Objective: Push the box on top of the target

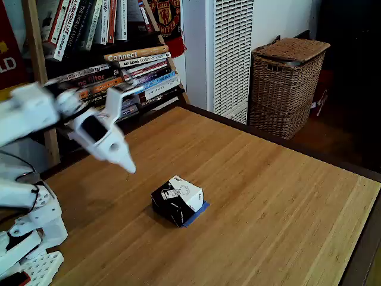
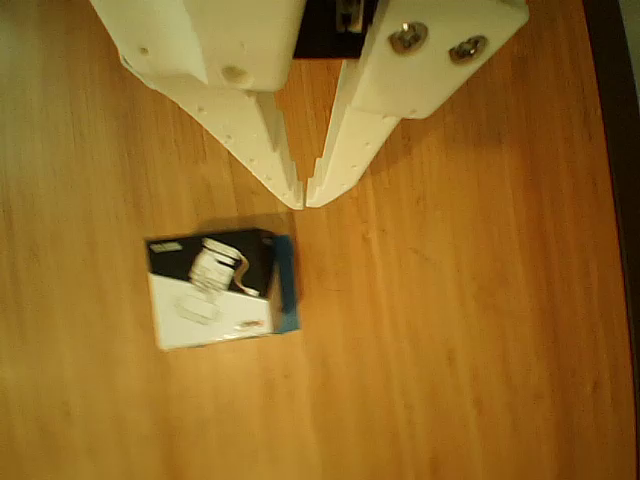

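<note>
The box [image 1: 177, 200] sits near the middle of the wooden tabletop [image 1: 274, 196], its black sides and white printed top turned at an angle in the fixed view. Blue tape of the target [image 1: 198, 213] peeks out from under its right, near edge there; in the other view the box [image 2: 212, 289] covers most of the target [image 2: 287, 287], of which I see one blue strip along the box's right side.

My claw [image 2: 304, 197] hangs above the tabletop, clear of the box, its two white fingers pinched together at the tips with nothing between them. In the fixed view the claw [image 1: 128, 164] points down and right, up and to the left of the box, the white arm [image 1: 30, 113] reaching in from the left edge.

Beyond the far edge of the tabletop I can see a bookshelf [image 1: 113, 53] packed with leaning and stacked books, a white louvred panel [image 1: 229, 53], and a lidded wicker basket [image 1: 287, 83] on the floor at far right.
</note>
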